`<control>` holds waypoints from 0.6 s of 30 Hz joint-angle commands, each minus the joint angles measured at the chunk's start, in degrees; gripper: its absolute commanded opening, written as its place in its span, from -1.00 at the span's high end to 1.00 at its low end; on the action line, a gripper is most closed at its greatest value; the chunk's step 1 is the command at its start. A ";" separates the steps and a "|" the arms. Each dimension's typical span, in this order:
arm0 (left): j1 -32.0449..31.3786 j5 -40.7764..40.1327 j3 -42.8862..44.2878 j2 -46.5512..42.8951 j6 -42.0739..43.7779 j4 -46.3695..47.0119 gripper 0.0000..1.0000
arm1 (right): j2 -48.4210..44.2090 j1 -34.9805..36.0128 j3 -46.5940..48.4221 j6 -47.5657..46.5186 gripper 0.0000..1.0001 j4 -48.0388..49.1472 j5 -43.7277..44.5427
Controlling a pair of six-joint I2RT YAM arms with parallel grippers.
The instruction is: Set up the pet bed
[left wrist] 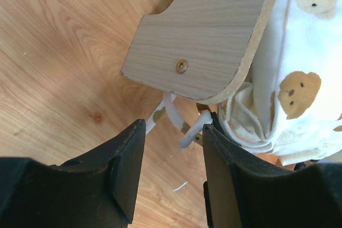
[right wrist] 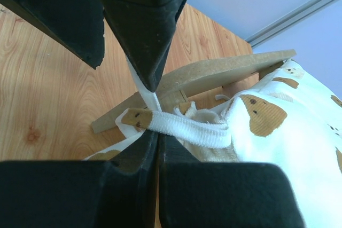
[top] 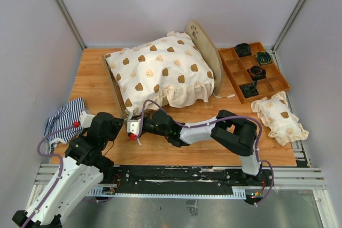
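The pet bed (top: 199,34) stands at the back of the table, its mattress under a white bear-print cover (top: 160,70). Both grippers meet at the near corner of the footboard (left wrist: 203,36). My left gripper (left wrist: 173,126) (top: 125,121) is open, and the cover's white tie ends (left wrist: 189,129) lie just past its fingertips. My right gripper (right wrist: 158,132) (top: 138,118) is shut on a white tie strap (right wrist: 187,131) of the cover (right wrist: 288,148). A thin piece of the strap runs up to a left fingertip (right wrist: 149,78).
A brown compartment tray (top: 269,87) with dark items sits at the back right. A small bear-print pillow (top: 280,117) lies in front of it. A striped cloth (top: 67,118) is bunched at the table's left edge, beside my left arm.
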 commanded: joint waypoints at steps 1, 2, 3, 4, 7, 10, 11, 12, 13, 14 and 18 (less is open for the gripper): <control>0.07 -2.15 1.01 0.55 -0.90 -0.76 -0.04 | 0.74 0.79 1.14 0.82 0.99 1.47 1.04; 0.07 -2.49 0.52 0.39 -1.77 -0.32 -0.04 | 0.74 0.77 0.95 0.98 0.99 1.85 0.75; 0.07 -2.64 -0.29 0.08 -2.12 0.68 -0.04 | 0.62 0.79 0.76 1.15 0.99 2.47 0.57; 0.07 -2.60 -1.15 -0.43 -2.14 1.94 -0.03 | 0.65 0.87 0.65 1.28 0.99 2.73 0.43; 0.07 -2.44 -3.12 -1.77 -2.94 4.91 -0.01 | 0.38 0.97 0.30 1.22 0.99 2.93 0.19; 0.07 -2.71 -4.09 -2.37 -1.80 8.50 0.03 | 0.18 1.05 -0.15 0.94 0.99 3.29 0.09; 0.07 -2.69 -4.28 -2.43 -1.57 9.32 0.04 | 0.15 1.05 -0.24 0.93 0.99 3.37 0.09; 0.07 -2.66 -4.27 -2.34 -1.57 9.90 0.08 | 0.11 1.05 -0.33 1.05 0.99 3.38 0.07; 0.07 -2.81 -4.18 -2.19 -1.57 10.38 0.13 | 0.14 1.13 -0.33 1.04 0.99 3.45 -0.04; 0.07 -2.87 -4.10 -2.14 -1.42 10.89 0.17 | 0.08 1.14 -0.34 1.12 0.99 3.54 -0.14; 0.07 -3.75 -3.87 -2.17 -1.24 11.77 0.48 | 0.55 1.44 -0.38 1.10 0.99 3.96 0.11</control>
